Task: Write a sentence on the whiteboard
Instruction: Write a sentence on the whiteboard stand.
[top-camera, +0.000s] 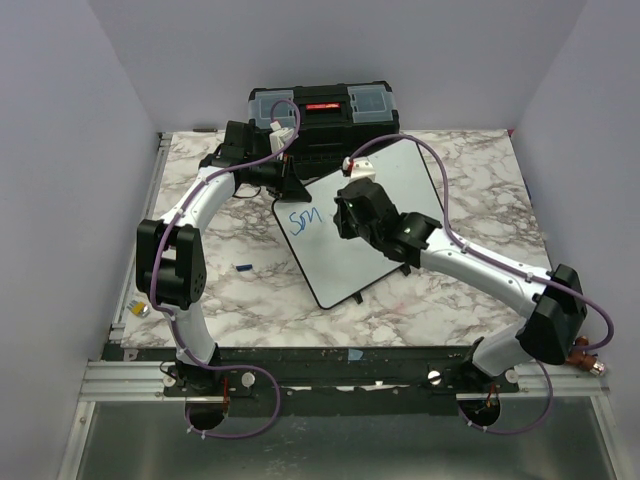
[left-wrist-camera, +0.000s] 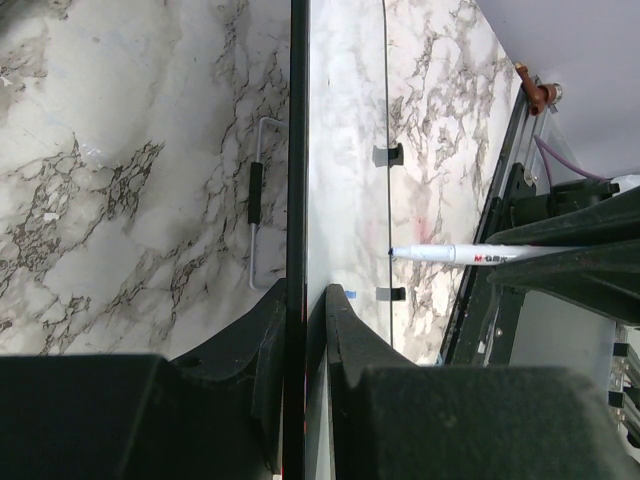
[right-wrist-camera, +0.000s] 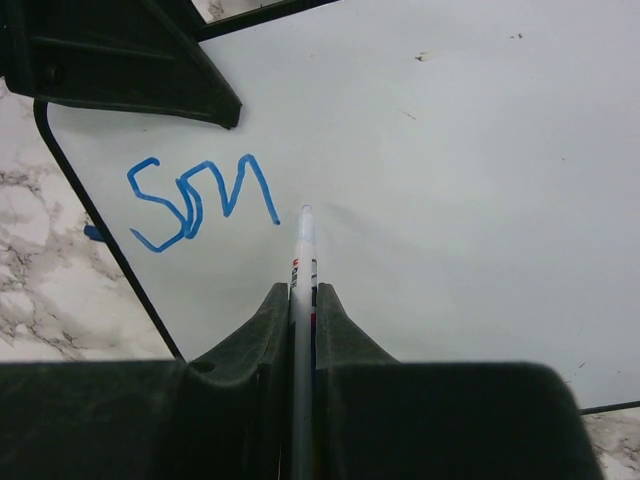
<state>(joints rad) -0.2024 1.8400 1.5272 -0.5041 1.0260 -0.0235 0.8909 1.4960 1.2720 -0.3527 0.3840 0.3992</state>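
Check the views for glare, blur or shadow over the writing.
Top external: even light, the letters small yet readable on the whiteboard. Right wrist: strokes sharp, no glare; the right gripper dark and soft around the marker. Left wrist: whiteboard edge-on, its glossy face mirroring the marble table.

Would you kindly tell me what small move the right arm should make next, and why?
Probably a short stroke just past the blue letters, starting the next letter. The right gripper is shut on the marker, whose tip sits beside the last stroke, only "Sm" is written, and the left gripper clamps the whiteboard edge.
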